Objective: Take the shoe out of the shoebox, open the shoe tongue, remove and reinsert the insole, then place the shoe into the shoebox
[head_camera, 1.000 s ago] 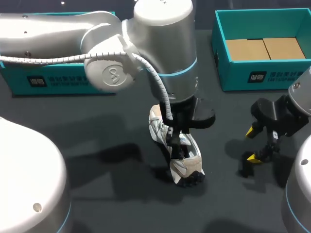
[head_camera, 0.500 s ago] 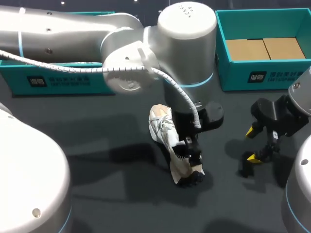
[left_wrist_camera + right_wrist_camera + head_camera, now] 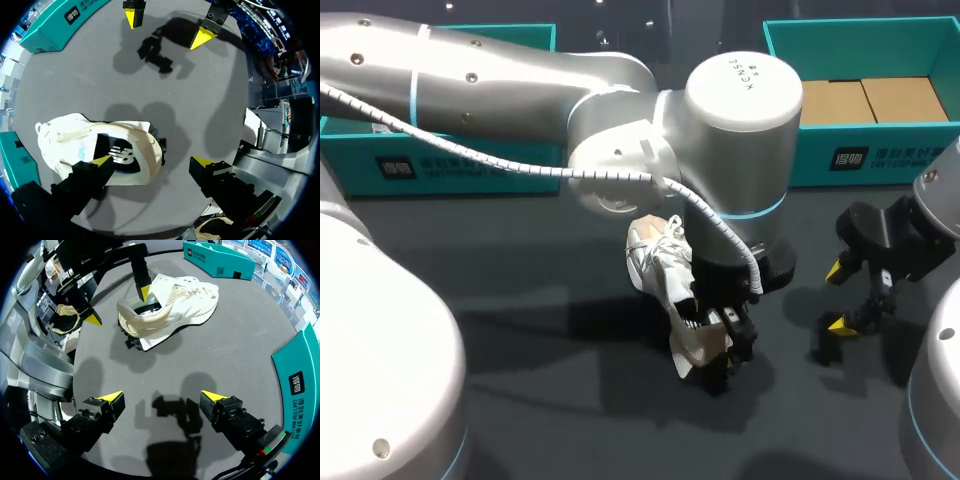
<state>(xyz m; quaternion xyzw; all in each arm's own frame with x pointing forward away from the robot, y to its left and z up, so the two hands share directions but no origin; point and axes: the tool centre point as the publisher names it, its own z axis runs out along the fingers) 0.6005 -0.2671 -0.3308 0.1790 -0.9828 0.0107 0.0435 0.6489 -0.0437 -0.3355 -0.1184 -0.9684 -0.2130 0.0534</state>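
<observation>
Left gripper (image 3: 152,161), spread wide, sets one yellow fingertip (image 3: 102,161) in the heel opening of the white shoe (image 3: 655,255) at mid-table. The right gripper (image 3: 847,298) hangs wide open at the shoe's 3 o'clock, and the teal shoebox (image 3: 880,160) stands at 1 o'clock.

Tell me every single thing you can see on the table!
shoe: one, white and cream, standing upright mid-table
shoebox: one, teal, far right corner, open
cardboard: two tan pieces, inside the shoebox
other box: one, teal, far left
table: one, dark grey
left end effector: one, black with yellow tips, open, one finger at the shoe's opening
right end effector: one, black with yellow tips, open, empty, above bare table at the right
</observation>
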